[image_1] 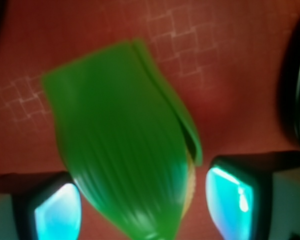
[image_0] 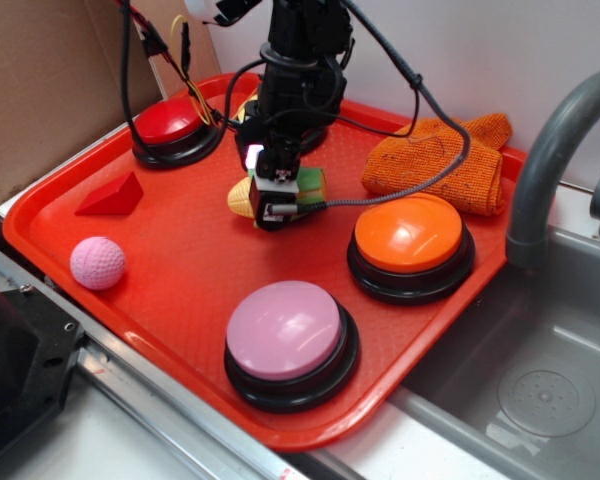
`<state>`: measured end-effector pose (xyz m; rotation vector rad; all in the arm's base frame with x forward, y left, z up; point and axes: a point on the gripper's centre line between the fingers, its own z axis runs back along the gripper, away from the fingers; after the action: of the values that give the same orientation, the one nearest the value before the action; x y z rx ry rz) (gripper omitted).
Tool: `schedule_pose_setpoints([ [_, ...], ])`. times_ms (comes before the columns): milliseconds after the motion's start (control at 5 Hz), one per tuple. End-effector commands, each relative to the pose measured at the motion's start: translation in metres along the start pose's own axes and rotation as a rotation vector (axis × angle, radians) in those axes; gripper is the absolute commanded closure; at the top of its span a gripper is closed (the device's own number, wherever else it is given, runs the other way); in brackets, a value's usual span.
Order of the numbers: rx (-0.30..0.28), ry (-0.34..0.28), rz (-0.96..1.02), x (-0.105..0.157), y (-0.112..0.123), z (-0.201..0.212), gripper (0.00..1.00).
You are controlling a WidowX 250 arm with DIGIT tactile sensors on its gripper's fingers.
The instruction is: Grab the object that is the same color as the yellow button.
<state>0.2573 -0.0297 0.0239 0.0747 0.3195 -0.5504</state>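
No readable brand, label or writing anywhere. Red tray (image_0: 180, 330) carrying everything, beside a grey sink (image_0: 540, 390) with its faucet (image_0: 555, 140). Toy corn cob (image_0: 248, 196) lying near the tray's middle, yellow tip toward the left edge, green husk toward the right. Hand (image_0: 272, 192) lowered straight over the cob, fingers (image_1: 57, 212) either side of the husk in the wrist view, with small gaps showing on both sides; released, not yet clenched. Yellow button (image_0: 246, 106) at the far edge, mostly hidden behind the arm. Red button (image_0: 170, 124) in the far left corner, orange button (image_0: 410, 235) toward the right edge, pink button (image_0: 283, 330) by the near edge. Red wedge (image_0: 113, 195) and pink ball (image_0: 98, 263) along the left edge. Orange cloth (image_0: 445, 160) folded in the far right corner.
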Motion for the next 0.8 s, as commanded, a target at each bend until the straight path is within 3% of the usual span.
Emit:
schedule_pose_setpoints([
  [0, -0.004, -0.01, 0.045, -0.002, 0.002, -0.009, 0.0],
  [200, -0.051, -0.017, 0.094, -0.006, 0.012, -0.019, 1.0],
  [400, -0.043, -0.008, 0.107, -0.008, 0.015, -0.022, 1.0],
  [600, -0.054, -0.086, 0.146, -0.017, 0.015, 0.003, 1.0],
])
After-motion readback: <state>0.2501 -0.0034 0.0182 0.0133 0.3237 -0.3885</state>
